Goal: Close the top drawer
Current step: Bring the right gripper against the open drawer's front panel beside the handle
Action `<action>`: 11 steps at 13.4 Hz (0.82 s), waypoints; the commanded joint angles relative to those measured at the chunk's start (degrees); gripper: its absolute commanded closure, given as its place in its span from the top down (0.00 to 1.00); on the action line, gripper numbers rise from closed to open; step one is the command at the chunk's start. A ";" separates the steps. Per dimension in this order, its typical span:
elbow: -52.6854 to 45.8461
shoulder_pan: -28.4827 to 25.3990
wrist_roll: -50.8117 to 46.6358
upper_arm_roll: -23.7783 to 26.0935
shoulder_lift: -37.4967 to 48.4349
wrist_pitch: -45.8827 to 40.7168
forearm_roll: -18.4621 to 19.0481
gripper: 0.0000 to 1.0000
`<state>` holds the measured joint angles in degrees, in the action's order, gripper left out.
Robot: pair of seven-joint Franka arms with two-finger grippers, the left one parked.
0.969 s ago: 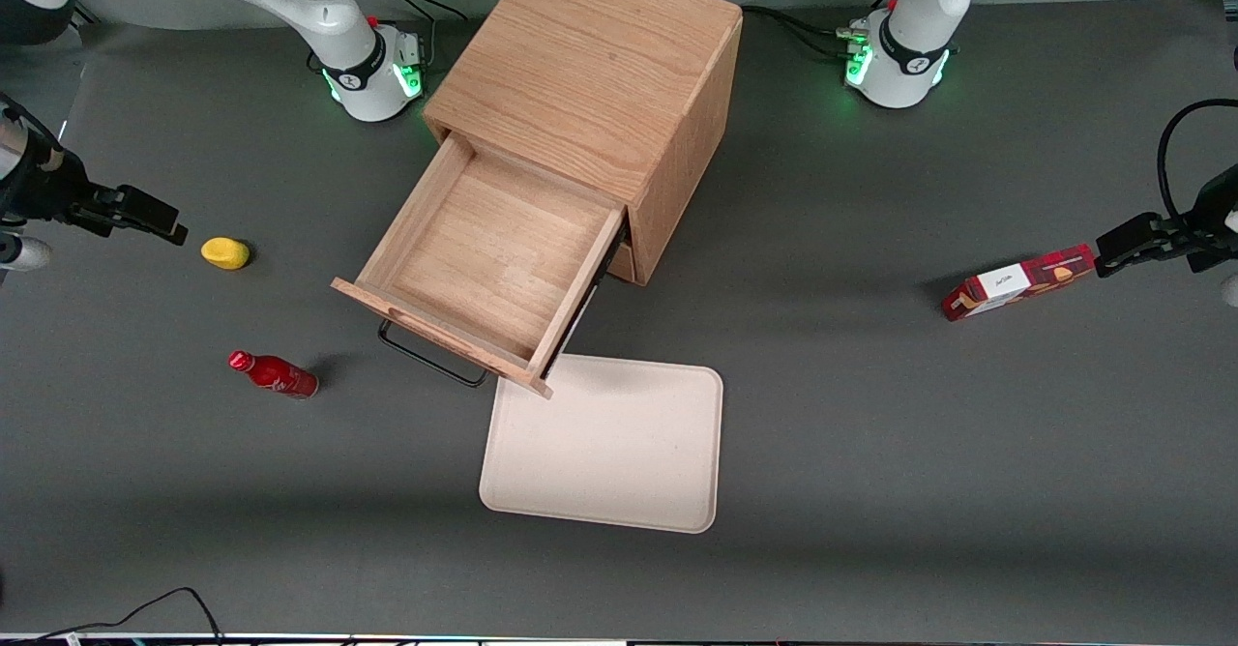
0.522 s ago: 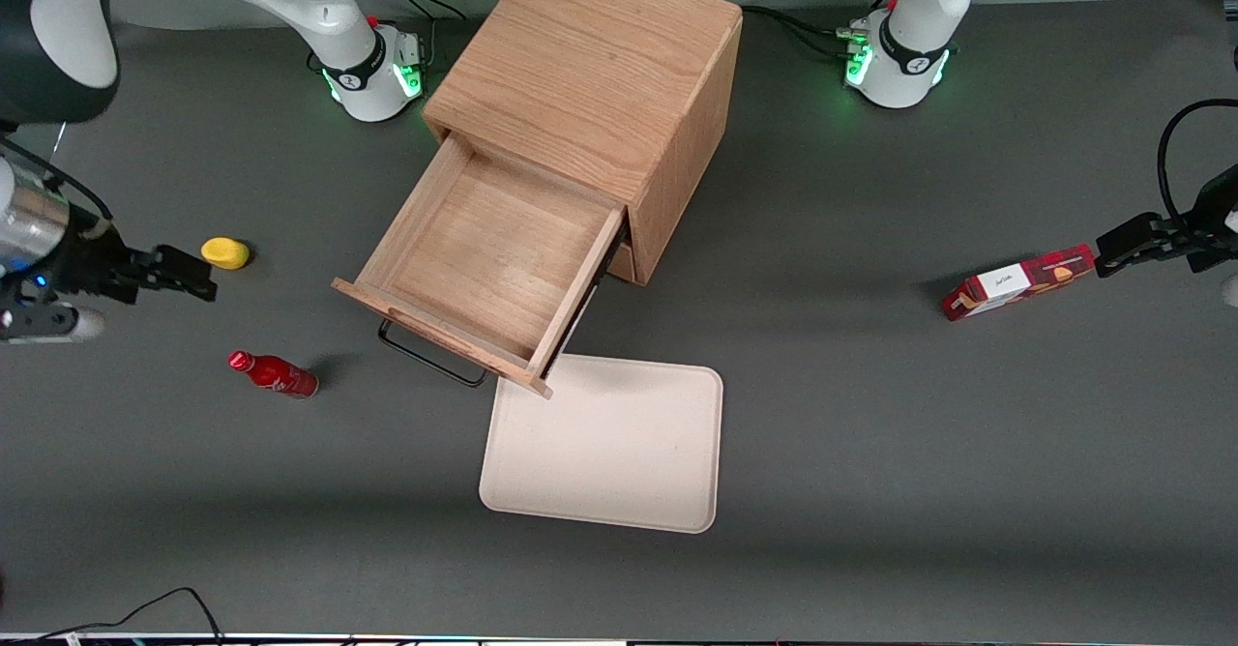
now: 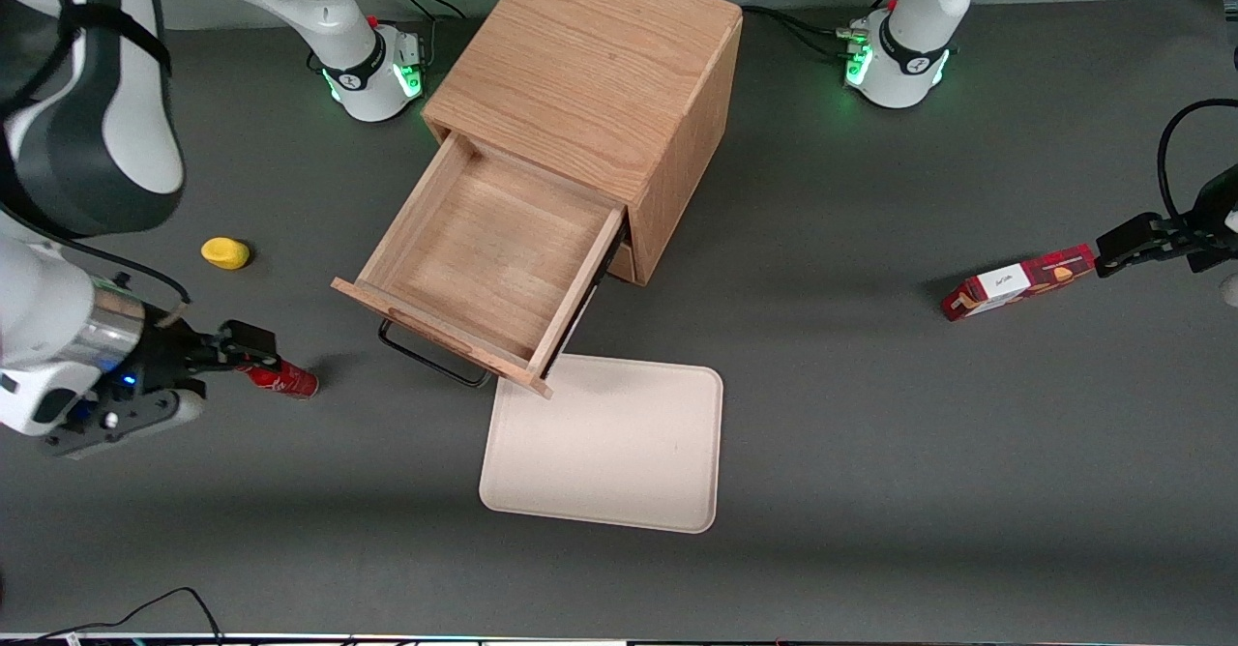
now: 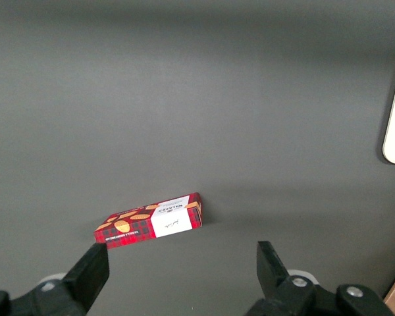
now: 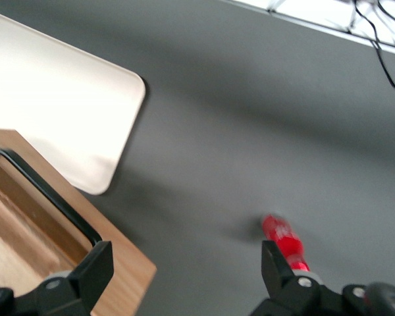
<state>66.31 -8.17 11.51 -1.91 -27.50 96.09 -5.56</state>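
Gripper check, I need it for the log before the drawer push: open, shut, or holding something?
Gripper: open, holding nothing, above the red bottle, toward the working arm's end of the table from the top drawer.

Your hand [image 3: 253, 344], fingers spread, hangs over the red bottle [image 3: 280, 377], with open bench [image 3: 348, 433] between it and the top drawer [image 3: 484, 264]. The drawer's black handle [image 3: 430, 361] stands unobstructed. The cream tray [image 3: 604, 443] lies just beside the drawer's front corner.

Hidden and cut-off parts

The gripper [image 3: 253, 344] covers the neck of the red bottle [image 3: 288, 381]. The top drawer [image 3: 488, 259] hides the lower drawer and the tray [image 3: 604, 448] corner at 11 o'clock; its handle [image 3: 430, 361] shows only partly. In the wrist view the bottle [image 5: 284, 242] is blurred.
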 commanded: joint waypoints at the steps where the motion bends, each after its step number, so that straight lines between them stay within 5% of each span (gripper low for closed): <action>1: -4.69 0.87 1.85 3.65 -5.45 2.60 -0.85 1.00; 5: -6.01 1.05 7.72 7.61 -9.32 4.02 -1.20 1.00; 7: -6.01 1.58 11.86 7.89 -10.03 3.15 -5.58 1.00; 11: -6.01 1.58 19.94 7.97 -11.87 -1.51 -8.23 1.00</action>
<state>62.92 -7.48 26.67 5.11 -37.14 97.20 -11.46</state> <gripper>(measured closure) 0.000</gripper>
